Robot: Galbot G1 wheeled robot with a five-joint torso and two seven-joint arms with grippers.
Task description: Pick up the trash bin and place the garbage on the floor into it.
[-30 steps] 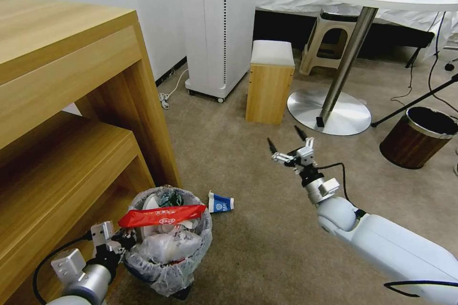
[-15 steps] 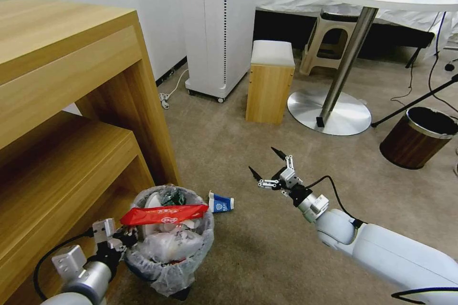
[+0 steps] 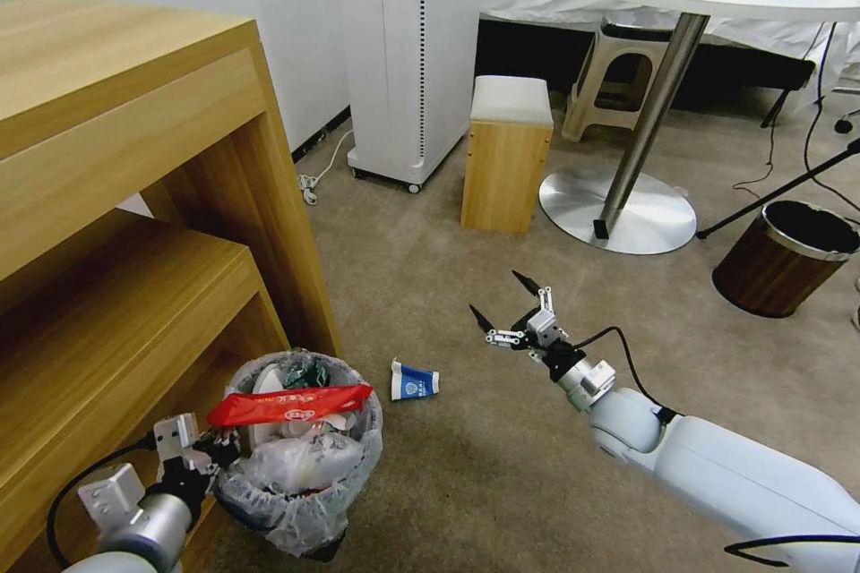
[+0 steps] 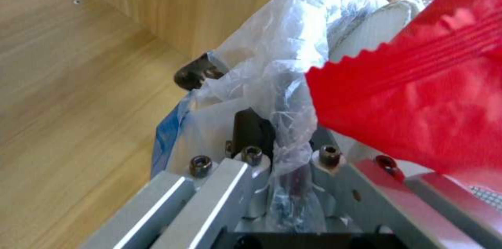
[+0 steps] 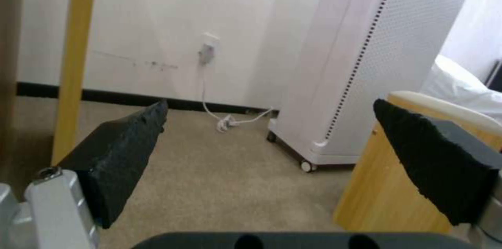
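The trash bin (image 3: pixel 296 466), black with a crinkled plastic liner, sits at the lower left beside the wooden shelf, stuffed with garbage. A red wrapper (image 3: pixel 287 405) lies across its top. My left gripper (image 3: pixel 213 450) is shut on the bin's near rim; in the left wrist view the liner (image 4: pixel 282 57) is pinched between the fingers (image 4: pixel 251 127), with the red wrapper (image 4: pixel 418 96) beside them. A blue-white carton (image 3: pixel 414 382) lies on the beige floor (image 3: pixel 466 466) just right of the bin. My right gripper (image 3: pixel 500 297) hovers open above the floor, right of the carton, with nothing between its fingers (image 5: pixel 120 151).
A wooden shelf unit (image 3: pixel 134 197) stands close on the left. Farther back are a white appliance on castors (image 3: pixel 412 54), a wooden stool (image 3: pixel 506 152), a round table's metal base (image 3: pixel 618 210) and a wood-grain bin (image 3: pixel 784 255) at the right. Cables cross the floor at the far right.
The right gripper dropped and swung left toward the carton, then nearly stopped. The left gripper drew the trash bin slightly to the left.
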